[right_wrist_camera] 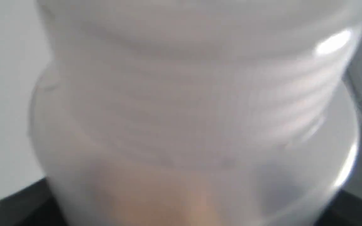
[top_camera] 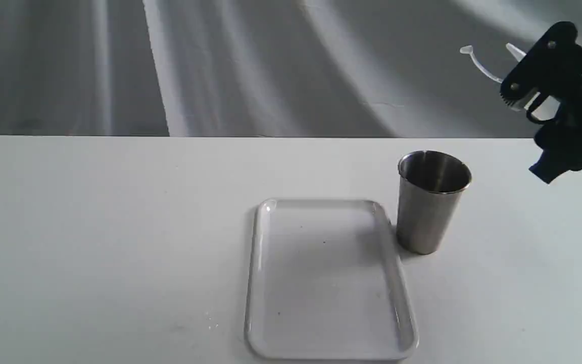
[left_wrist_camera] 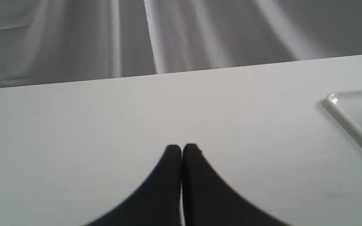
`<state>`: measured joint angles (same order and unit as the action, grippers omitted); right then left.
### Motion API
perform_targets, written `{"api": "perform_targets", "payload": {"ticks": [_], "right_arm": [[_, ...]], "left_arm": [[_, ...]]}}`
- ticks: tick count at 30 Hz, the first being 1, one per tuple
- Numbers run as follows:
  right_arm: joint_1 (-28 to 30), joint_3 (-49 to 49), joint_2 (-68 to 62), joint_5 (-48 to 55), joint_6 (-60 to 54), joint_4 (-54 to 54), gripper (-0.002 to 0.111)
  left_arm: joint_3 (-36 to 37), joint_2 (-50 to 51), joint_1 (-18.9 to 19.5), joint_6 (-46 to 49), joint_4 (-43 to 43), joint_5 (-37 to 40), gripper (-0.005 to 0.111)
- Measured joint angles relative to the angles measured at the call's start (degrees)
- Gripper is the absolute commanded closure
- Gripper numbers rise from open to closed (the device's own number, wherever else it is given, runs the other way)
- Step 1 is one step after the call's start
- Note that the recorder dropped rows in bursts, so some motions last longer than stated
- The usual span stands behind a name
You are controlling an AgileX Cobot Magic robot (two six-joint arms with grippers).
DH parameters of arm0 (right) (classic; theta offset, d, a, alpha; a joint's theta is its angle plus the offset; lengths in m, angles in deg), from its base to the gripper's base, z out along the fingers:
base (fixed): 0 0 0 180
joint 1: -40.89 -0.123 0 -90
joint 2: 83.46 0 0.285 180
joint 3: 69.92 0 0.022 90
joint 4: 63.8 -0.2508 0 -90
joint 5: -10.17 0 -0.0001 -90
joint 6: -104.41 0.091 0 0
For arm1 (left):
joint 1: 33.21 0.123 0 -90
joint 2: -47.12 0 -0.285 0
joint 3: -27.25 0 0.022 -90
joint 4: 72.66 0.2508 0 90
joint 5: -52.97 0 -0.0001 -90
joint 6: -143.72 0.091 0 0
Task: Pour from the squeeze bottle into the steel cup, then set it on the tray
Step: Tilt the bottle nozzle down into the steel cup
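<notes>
Squeeze bottle [right_wrist_camera: 181,110] clamped between right fingers [top_camera: 543,65], raised clear of steel cup [top_camera: 430,212], left fingers [left_wrist_camera: 168,188] pressed together

No words, numbers, or signs can be read on the squeeze bottle [right_wrist_camera: 181,110], the steel cup [top_camera: 430,212], or the tray [top_camera: 321,283].

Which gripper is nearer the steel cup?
Right. The right gripper, holding the squeeze bottle, is above the steel cup and off to its right; the left gripper is well above the table, beyond the tray's opposite side.
</notes>
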<state>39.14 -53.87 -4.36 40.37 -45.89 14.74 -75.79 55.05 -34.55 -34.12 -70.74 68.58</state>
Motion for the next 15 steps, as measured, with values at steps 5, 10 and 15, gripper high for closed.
{"api": "perform_targets", "payload": {"ticks": [5,10,15], "right_arm": [[-2.89,-0.11,-2.41,5.51,0.00,4.20,0.099],[-5.96,-0.11,-4.96,10.44,0.61,8.70,0.099],[-6.76,-0.43,-8.91,16.14,3.37,12.41,0.099]], "left_arm": [[0.00,0.00,0.00,0.00,0.00,0.00,0.107],[0.00,0.00,0.00,0.00,0.00,0.00,0.107],[0.00,0.00,0.00,0.00,0.00,0.00,0.107]]}}
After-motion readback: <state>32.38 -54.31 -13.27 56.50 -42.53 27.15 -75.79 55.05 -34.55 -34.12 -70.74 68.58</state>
